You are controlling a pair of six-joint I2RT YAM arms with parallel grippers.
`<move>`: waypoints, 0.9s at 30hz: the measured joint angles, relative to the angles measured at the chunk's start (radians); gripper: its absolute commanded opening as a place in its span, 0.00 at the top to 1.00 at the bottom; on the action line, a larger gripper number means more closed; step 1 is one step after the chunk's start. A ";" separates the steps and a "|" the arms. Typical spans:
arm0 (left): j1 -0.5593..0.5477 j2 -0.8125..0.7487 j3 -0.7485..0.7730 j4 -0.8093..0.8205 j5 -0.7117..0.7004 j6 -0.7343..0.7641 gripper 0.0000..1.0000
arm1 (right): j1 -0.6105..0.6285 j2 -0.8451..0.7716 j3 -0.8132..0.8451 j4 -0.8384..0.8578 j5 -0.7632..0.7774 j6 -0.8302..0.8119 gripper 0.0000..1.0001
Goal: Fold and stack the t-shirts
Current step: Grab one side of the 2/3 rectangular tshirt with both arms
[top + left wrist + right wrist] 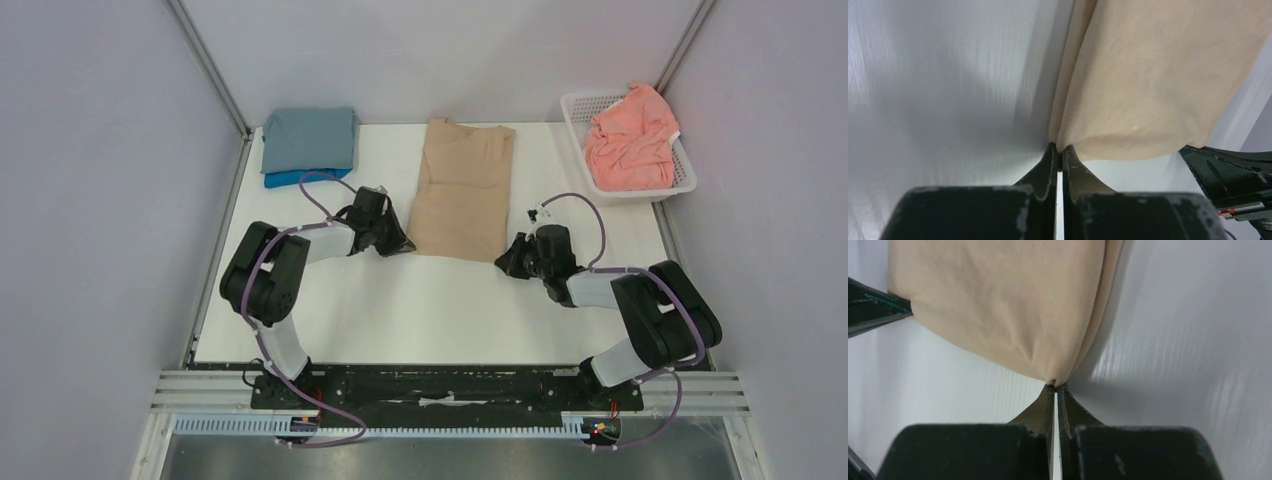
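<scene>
As the desk (420, 310) stands, you have one shirt in hand, two stacked and one untouched.

Item one, the tan t-shirt (462, 190). It lies in the middle of the desk, running from the far edge toward the centre. It is already narrowed into a long panel, with no sleeve showing at either side. I judge the first crosswise fold already made.

Item two, the white basket (578, 108). It sits at the far right corner and holds the salmon-pink t-shirt (630, 145), which is crumpled and unfolded.

Item three, the grey-blue t-shirt (308, 138). It is folded at the far left corner and rests on the bright blue t-shirt (300, 179), of which only a near strip shows. That is your stack so far.

Item four, the left gripper (1059, 150). Its fingers are pressed together on the near left corner of the tan shirt, with cloth pinched at the tips. The right gripper (1054, 386) is likewise clamped on the near right corner.

Remaining, by my estimate: make the next crosswise fold, set the tan shirt on the stack, then fold and stack the pink one. The task is roughly half complete.
</scene>
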State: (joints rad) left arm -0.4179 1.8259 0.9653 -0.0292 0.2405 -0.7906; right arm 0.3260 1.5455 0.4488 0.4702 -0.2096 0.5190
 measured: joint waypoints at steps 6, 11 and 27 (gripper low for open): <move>-0.029 -0.139 -0.174 0.037 -0.011 -0.004 0.98 | 0.069 -0.194 -0.139 -0.058 0.006 -0.016 1.00; -0.119 -0.367 -0.385 0.007 -0.071 -0.038 0.98 | 0.179 -0.443 -0.285 -0.153 0.016 -0.014 1.00; -0.406 -1.206 -0.712 -0.331 -0.194 -0.193 0.98 | 0.600 -0.974 -0.439 -0.433 0.079 0.143 1.00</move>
State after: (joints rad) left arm -0.8234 0.6201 0.2531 -0.3603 0.0467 -0.9840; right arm 0.9257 0.5713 0.0101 0.0372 -0.1307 0.6624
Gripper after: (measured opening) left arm 0.043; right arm 0.008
